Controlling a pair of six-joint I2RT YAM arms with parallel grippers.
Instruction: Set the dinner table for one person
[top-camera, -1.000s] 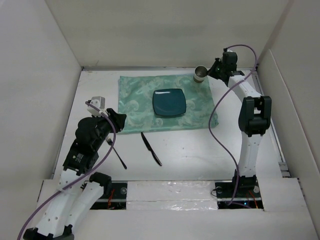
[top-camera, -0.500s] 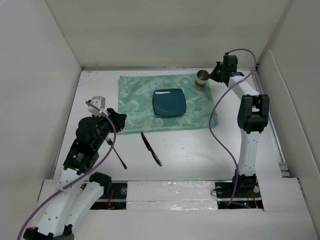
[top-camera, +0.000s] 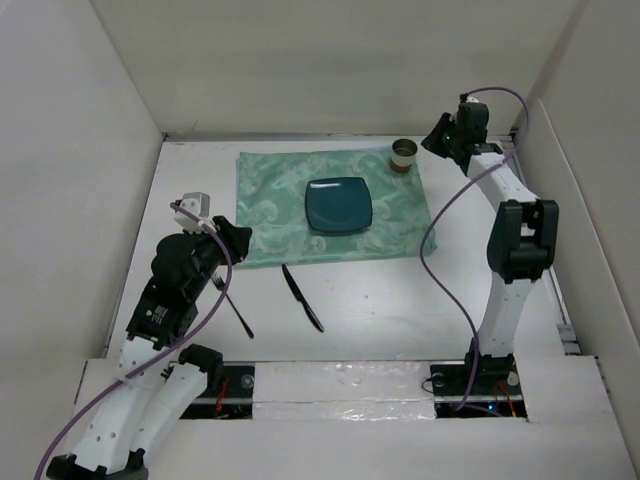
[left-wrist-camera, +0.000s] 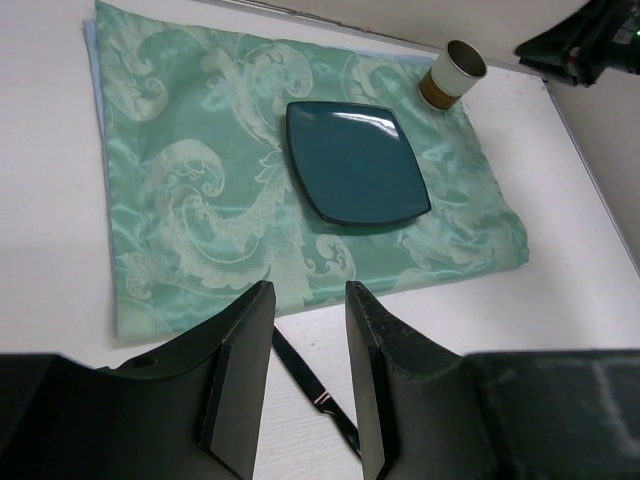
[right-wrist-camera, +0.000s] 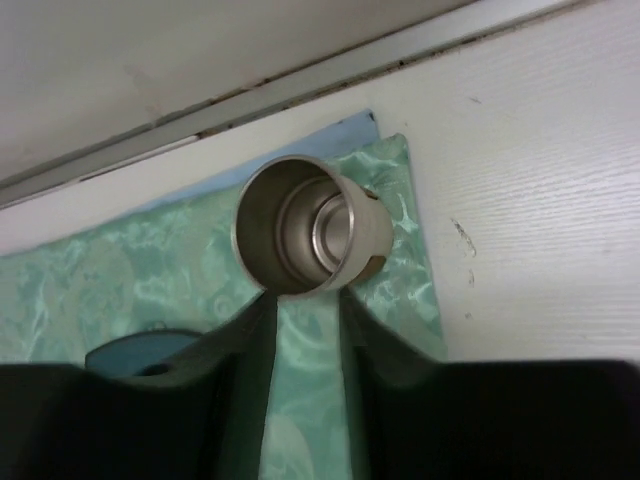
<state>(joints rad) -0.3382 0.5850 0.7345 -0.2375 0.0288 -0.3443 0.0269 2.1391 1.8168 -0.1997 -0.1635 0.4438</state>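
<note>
The white dinner table (top-camera: 400, 290) carries a mint-green mat (top-camera: 270, 200) with a square teal plate (top-camera: 338, 205) on it. A metal cup (top-camera: 404, 155) stands upright on the mat's far right corner. My right gripper (top-camera: 445, 135) is open just right of the cup; in the right wrist view its fingertips (right-wrist-camera: 303, 298) sit just short of the cup (right-wrist-camera: 310, 225), not around it. A black knife (top-camera: 302, 297) and fork (top-camera: 232, 300) lie on the table below the mat. My left gripper (top-camera: 238, 240) is open and empty, above the knife (left-wrist-camera: 320, 395) in the left wrist view.
White walls enclose the table on the left, back and right. The back wall's base runs just behind the cup (right-wrist-camera: 300, 90). In the left wrist view the plate (left-wrist-camera: 355, 160), mat (left-wrist-camera: 180, 180) and cup (left-wrist-camera: 455, 72) show beyond the open left gripper (left-wrist-camera: 305, 290).
My right gripper set the cup down on the mat's far right corner, let go and drew back to the right. The left arm has not moved.
</note>
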